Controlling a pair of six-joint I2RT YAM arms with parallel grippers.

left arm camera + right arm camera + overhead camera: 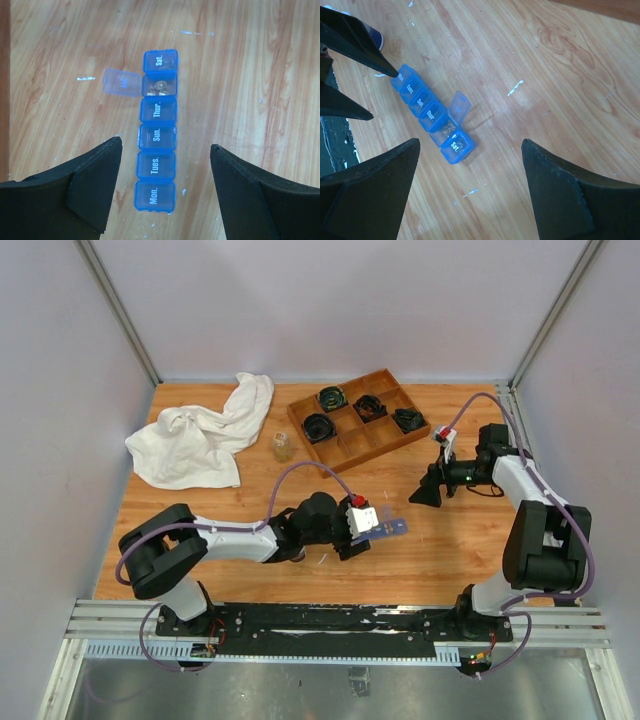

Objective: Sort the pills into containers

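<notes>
- The blue pill organizer strip (156, 167) lies flat on the wooden table (200, 530), in the middle of its near half. It is well apart from the wooden tray (340, 386) of coiled cables at the far side.
- One compartment (171, 84), second from the "Sat." end, stands open with its lid (121, 82) flipped out sideways. A few amber pills (159, 88) lie inside it, and the other five lids look closed.
- The step in hand looks like lid work, probably steadying the strip at its "Mon." end while the other arm deals with a lid.
- To do it well, the left gripper (166, 147) should come down square across the strip's width and press both long sides evenly. A skewed pinch could spin the light strip and spill the pills from the uncovered cell.
- The left gripper's jaws are spread wide and straddle the "Mon." and "Tues." end from above. They look clear of the plastic on both sides and hold nothing.
- The left arm stretches low from its base on the left toward the right, its wrist tipped down at the strip.
- The right gripper (471, 144) is spread too, and empty. It points down at the "Sat." end without touching it. Its arm is folded at the right edge, with the wrist turned left.
</notes>
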